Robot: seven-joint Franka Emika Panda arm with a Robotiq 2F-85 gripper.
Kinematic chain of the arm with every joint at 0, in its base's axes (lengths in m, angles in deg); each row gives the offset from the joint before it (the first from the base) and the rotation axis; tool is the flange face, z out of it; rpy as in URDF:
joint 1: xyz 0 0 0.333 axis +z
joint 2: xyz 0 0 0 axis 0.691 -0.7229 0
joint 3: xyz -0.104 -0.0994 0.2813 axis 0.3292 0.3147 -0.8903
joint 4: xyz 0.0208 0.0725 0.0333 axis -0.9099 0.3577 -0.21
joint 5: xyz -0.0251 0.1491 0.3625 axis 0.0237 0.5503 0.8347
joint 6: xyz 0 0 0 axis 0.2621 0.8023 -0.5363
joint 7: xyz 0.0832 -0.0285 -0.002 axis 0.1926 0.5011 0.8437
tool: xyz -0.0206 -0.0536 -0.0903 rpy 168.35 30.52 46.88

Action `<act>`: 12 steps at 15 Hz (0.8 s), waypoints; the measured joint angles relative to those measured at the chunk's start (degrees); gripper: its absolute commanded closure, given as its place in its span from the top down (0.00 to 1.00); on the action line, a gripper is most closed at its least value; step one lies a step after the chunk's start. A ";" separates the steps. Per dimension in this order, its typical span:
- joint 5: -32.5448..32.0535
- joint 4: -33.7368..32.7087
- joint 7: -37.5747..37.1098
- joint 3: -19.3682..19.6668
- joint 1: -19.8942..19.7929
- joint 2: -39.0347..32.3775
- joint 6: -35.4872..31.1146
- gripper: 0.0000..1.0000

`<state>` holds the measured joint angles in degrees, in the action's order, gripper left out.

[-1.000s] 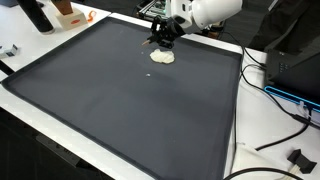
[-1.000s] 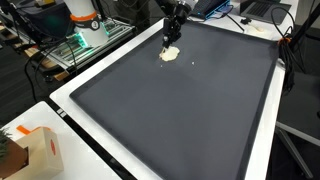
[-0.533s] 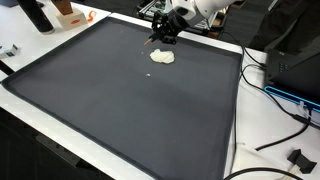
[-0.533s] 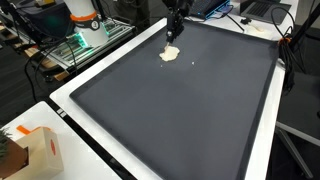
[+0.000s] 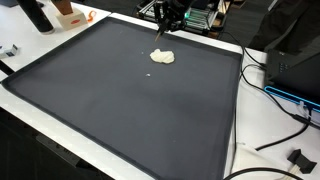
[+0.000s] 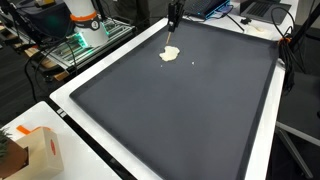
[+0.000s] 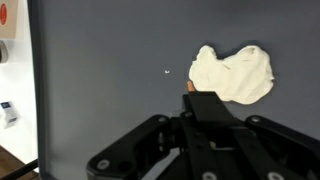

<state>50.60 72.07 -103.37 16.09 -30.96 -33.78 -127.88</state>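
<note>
At the far left of the wrist view runs a pale strip of desk (image 7: 18,70). Next to it, a dark mat (image 7: 100,70) fills most of the frame. Further right a tiny white crumb (image 7: 166,72) lies alone on the mat. The gripper (image 7: 205,98) comes up from the bottom centre, and its jaws look clenched together with a thin orange-tipped stick between them. Just past their tip, at upper right of centre, lies a cream-coloured lump (image 7: 232,74). It sits flat on the mat and the gripper is not touching it.

In both exterior views the gripper (image 5: 170,14) (image 6: 174,12) hangs at the top edge of the frame, above the lump (image 5: 162,57) (image 6: 170,54), which sits near the mat's far border.

Handling this lump well probably means coming straight down over its middle. The jaws should be spread wide enough to span its narrow side and should meet low, close to the mat, since the lump looks soft and thin. Staying centred would keep the crumb out of the way.

In the wrist view the lump's long axis runs across the frame, left to right. It has two rounded lobes, the right one fuller, so it points no clear way.
</note>
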 measured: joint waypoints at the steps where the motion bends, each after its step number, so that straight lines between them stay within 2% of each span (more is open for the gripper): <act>1: 3.13 0.22 3.93 0.04 -0.44 1.16 -0.32 0.03; 6: 16.27 0.77 20.43 0.45 -1.89 5.90 -0.43 0.03; 12: 25.63 2.22 33.41 1.08 -2.26 10.65 -0.43 0.03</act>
<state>76.23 74.28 -69.95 17.17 -33.21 -23.12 -128.31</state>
